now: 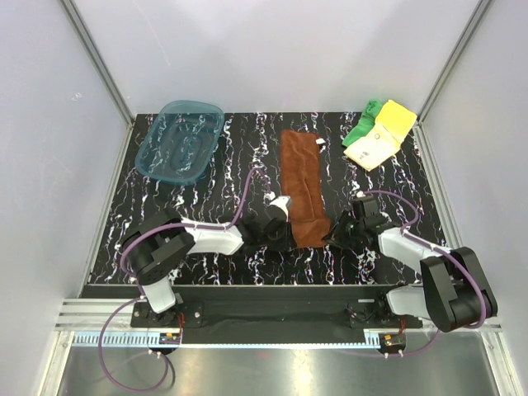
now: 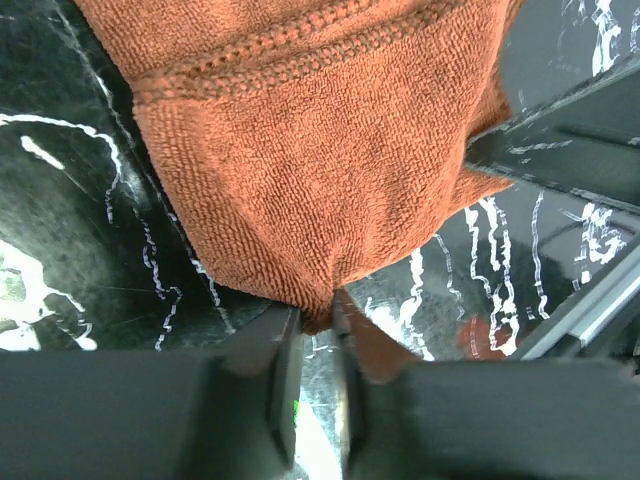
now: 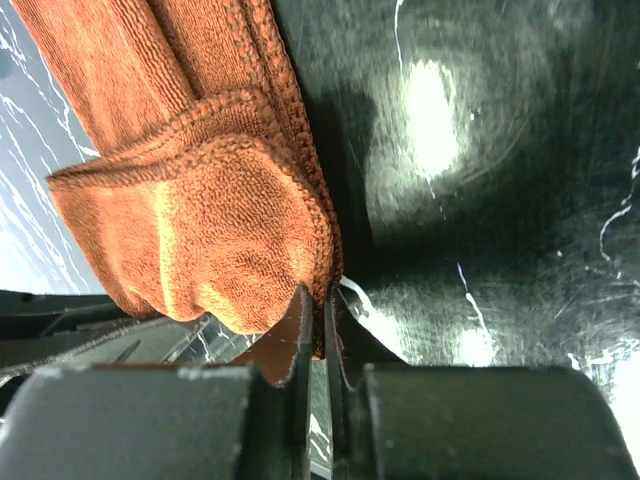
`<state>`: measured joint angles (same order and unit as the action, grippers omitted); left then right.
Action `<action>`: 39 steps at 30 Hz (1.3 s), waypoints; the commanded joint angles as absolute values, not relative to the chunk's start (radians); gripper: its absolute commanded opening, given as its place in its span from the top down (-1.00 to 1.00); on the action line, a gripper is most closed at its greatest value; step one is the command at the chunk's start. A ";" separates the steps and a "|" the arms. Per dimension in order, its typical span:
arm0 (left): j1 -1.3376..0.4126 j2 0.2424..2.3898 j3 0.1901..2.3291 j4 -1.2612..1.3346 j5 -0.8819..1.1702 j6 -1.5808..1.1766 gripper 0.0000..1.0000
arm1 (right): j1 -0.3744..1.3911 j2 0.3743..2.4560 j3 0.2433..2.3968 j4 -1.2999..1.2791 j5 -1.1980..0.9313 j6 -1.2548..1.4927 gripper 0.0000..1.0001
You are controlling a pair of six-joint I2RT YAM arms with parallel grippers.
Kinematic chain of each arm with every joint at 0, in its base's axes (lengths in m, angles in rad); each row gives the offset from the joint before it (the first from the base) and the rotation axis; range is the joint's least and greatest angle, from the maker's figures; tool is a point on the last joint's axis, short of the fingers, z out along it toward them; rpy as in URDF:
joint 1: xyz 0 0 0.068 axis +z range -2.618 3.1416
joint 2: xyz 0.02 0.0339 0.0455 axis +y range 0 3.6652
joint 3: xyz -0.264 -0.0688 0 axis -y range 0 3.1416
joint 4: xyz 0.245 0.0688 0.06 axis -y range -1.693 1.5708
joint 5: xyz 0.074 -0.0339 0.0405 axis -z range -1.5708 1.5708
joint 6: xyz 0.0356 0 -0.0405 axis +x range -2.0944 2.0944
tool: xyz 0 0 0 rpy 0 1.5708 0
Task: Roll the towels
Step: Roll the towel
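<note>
A rust-brown towel (image 1: 305,186) lies folded in a long strip down the middle of the black marbled mat. My left gripper (image 1: 285,233) pinches its near left corner; in the left wrist view the cloth (image 2: 310,170) hangs into the narrow gap of the gripper (image 2: 318,322). My right gripper (image 1: 332,233) pinches the near right corner, and the right wrist view shows the hemmed edge (image 3: 200,230) caught in that gripper (image 3: 318,320). At the far right corner lie a green towel (image 1: 363,125) and a pale yellow towel (image 1: 381,136), overlapping.
A translucent teal tray (image 1: 181,140) sits at the far left of the mat. White walls with metal posts close in the sides and back. The arm bases stand along the near rail (image 1: 272,313).
</note>
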<state>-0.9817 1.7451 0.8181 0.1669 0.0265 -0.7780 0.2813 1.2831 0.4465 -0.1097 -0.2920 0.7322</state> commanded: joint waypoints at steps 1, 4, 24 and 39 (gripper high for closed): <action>-0.988 1.750 0.796 0.135 0.021 -0.785 0.77 | 0.279 1.241 0.433 -0.119 -0.328 0.744 0.96; -0.996 1.680 0.747 0.114 0.023 -0.805 0.85 | 0.281 1.158 0.425 -0.219 -0.305 0.750 1.00; -1.011 1.482 0.635 -0.035 0.135 -0.904 -0.20 | 0.712 0.817 0.638 -0.574 -0.036 0.749 -0.40; -0.798 1.090 0.525 -0.336 0.038 -0.853 -0.89 | 1.207 1.227 0.799 -0.505 0.482 0.583 -0.27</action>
